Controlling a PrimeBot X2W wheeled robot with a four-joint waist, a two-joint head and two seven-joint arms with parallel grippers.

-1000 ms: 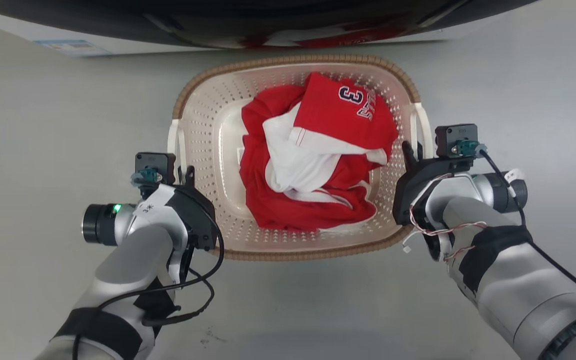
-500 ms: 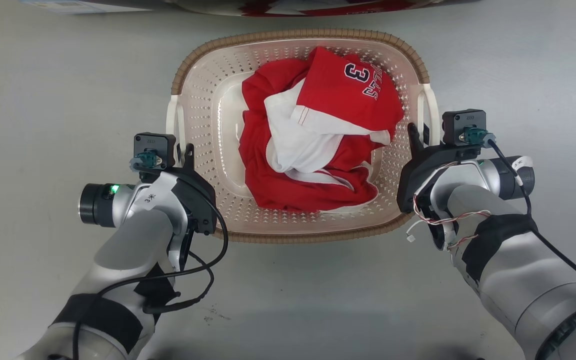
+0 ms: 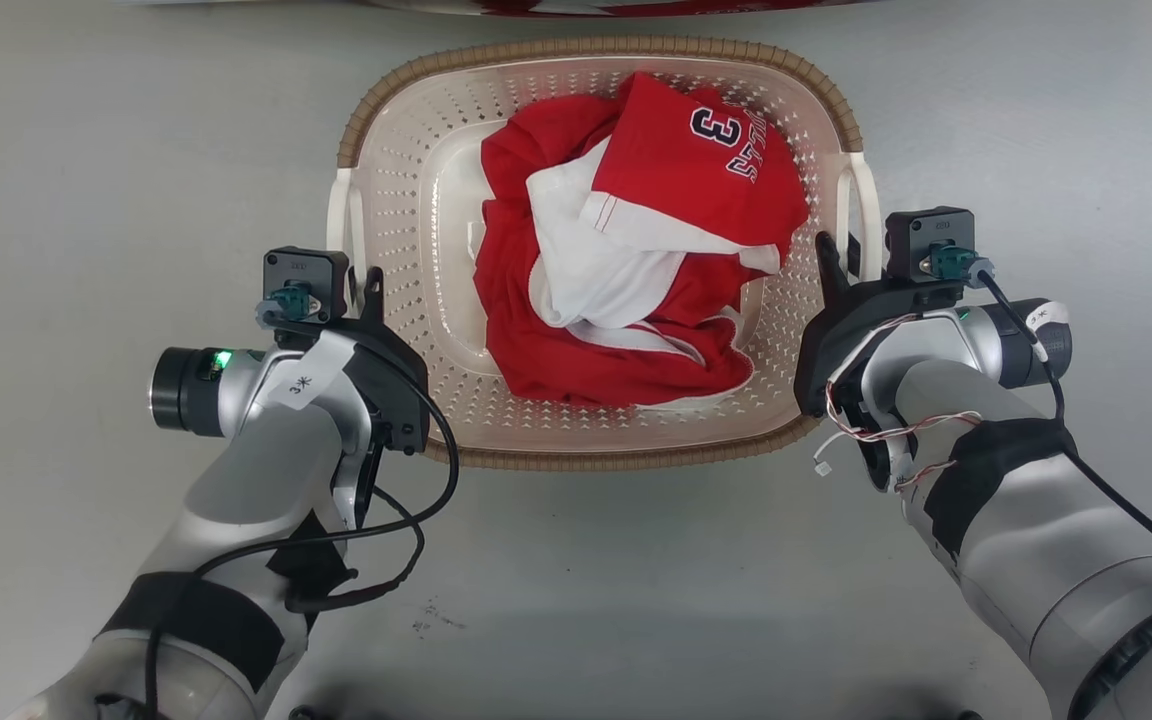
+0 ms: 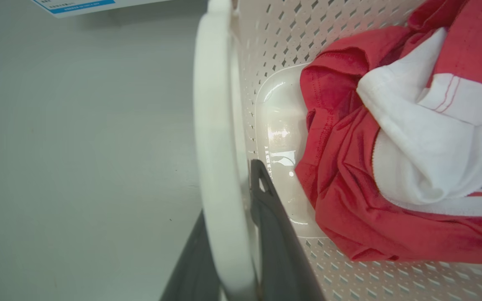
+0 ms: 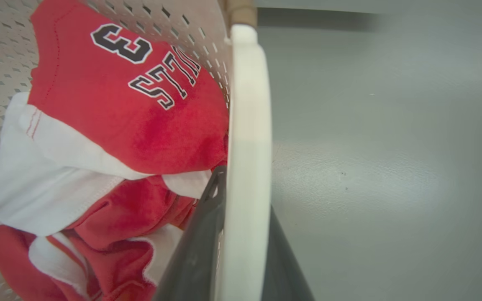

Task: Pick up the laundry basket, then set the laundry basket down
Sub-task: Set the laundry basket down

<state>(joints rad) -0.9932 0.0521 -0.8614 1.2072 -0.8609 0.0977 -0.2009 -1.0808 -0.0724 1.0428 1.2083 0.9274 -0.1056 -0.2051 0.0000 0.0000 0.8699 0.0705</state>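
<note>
The laundry basket (image 3: 406, 200) is cream perforated plastic with a brown woven-look rim and sits centred in the head view, holding red and white clothes (image 3: 636, 250). My left gripper (image 3: 368, 292) is shut on the basket's white left loop handle (image 3: 338, 215). In the left wrist view its dark fingers (image 4: 276, 238) stand on either side of that handle (image 4: 218, 138). My right gripper (image 3: 834, 262) is shut on the white right loop handle (image 3: 866, 210). The right wrist view shows a finger (image 5: 197, 246) on each side of this handle (image 5: 247, 125).
Grey floor (image 3: 86, 150) lies all around the basket. A strip of the washer's edge (image 3: 576, 4) runs along the top of the head view, just beyond the basket's far rim. A blue-and-white label (image 4: 73, 5) shows at the top of the left wrist view.
The head view has shifted, and the washer has slid almost out at the top. The basket now looks slightly larger and higher in the picture. Both grippers stay clamped on its handles.
</note>
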